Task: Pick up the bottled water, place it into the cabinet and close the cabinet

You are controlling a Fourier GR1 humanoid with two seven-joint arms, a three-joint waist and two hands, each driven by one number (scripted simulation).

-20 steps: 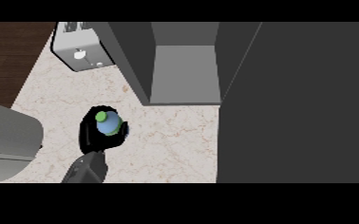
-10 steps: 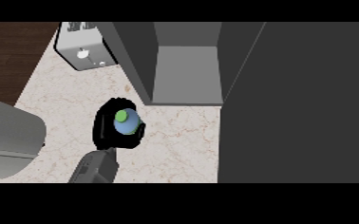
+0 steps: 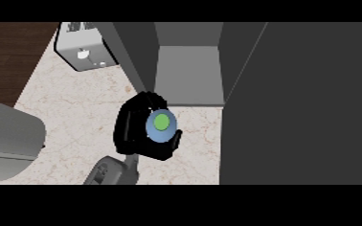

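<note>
I see the bottled water (image 3: pixel 162 124) from above as a blue round top with a green cap. My left hand (image 3: pixel 130 129) is shut on it, black fingers curled round its far and left sides and the thumb at its near right. Its grey forearm (image 3: pixel 111 171) comes in from the lower left. The bottle is held just in front of the left front corner of the open cabinet (image 3: pixel 188 74), whose grey inner floor shows bare. The cabinet's dark door (image 3: pixel 293 105) stands open at the right. My right hand shows nowhere.
A silver toaster (image 3: pixel 83 52) stands at the back left on the marbled counter (image 3: pixel 78 105). The cabinet's dark left wall (image 3: pixel 134 52) rises between toaster and opening. A large grey rounded shape (image 3: pixel 17 141) fills the left edge. Dark wood (image 3: pixel 21 57) lies beyond the counter's left rim.
My left hand has carried the bottle up and to the right, from the middle of the counter to just in front of the cabinet's opening. Nothing else has moved.
</note>
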